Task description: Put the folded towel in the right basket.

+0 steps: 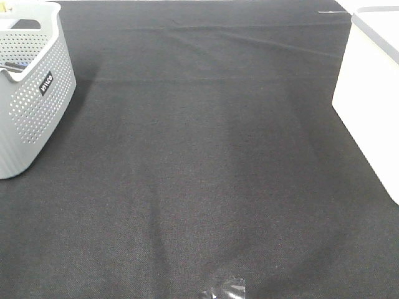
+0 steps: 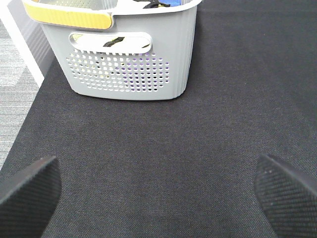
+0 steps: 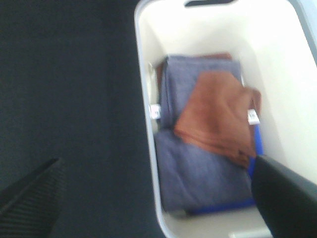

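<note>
A black cloth (image 1: 206, 187) covered the whole table, with a grey perforated basket (image 1: 31, 99) at its left edge and a white basket (image 1: 371, 106) at its right. The right gripper (image 3: 163, 198) hung above the white basket with its fingers (image 3: 285, 198) spread wide apart and nothing between them; one finger sat over the basket's inside, the other out over the cloth. Below it, inside that basket, lay a brown towel (image 3: 218, 116) on top of folded blue-grey ones (image 3: 198, 178), so the towel looked to be already where the task wanted it. The left gripper (image 2: 158, 193) was also open and empty, low over bare cloth, facing the grey basket a little way off. What could go wrong from here, to my eye, was mostly in the leaving. The brown towel lay crooked and loose, one corner close to the finger over the basket, and a finger dragging across it on the way out could catch that corner and pull the towel askew or over the rim. A low sideways exit could also knock the basket wall and shift the basket. The wrist picture was blurred, so I could not tell how much clearance there was.
</note>
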Controlling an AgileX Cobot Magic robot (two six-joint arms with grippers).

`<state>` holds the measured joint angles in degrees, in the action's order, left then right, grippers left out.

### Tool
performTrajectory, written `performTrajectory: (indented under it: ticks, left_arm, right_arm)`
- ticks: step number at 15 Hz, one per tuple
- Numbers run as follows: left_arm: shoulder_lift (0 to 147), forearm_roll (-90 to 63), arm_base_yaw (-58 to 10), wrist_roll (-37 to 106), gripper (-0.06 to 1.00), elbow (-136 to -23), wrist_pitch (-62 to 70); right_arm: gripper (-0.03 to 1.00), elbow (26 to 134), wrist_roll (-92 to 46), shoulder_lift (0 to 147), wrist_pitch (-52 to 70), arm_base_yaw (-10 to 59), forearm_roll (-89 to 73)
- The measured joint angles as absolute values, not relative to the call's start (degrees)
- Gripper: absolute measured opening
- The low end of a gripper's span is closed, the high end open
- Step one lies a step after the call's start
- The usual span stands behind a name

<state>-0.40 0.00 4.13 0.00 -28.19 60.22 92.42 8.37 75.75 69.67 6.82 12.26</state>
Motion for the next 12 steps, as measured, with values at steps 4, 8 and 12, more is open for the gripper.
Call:
performTrajectory:
  ticks: [4, 8, 12]
  left_arm:
    - [-0.40, 0.00, 4.13, 0.00, 0.99, -28.19, 60.22]
    - [-0.40, 0.00, 4.13, 0.00, 0.99, -28.19, 60.22]
    - [-0.40, 0.00, 4.13, 0.00, 0.99, -28.19, 60.22]
  right_arm:
    - [0.97, 68.93, 8.65, 51.80, 69.90, 6.93, 12.72]
    - [0.97, 52.02, 8.54, 25.95, 70.07, 6.93, 11.97]
    - [0.97, 43.95, 6.88, 9.00, 70.07, 6.93, 9.63]
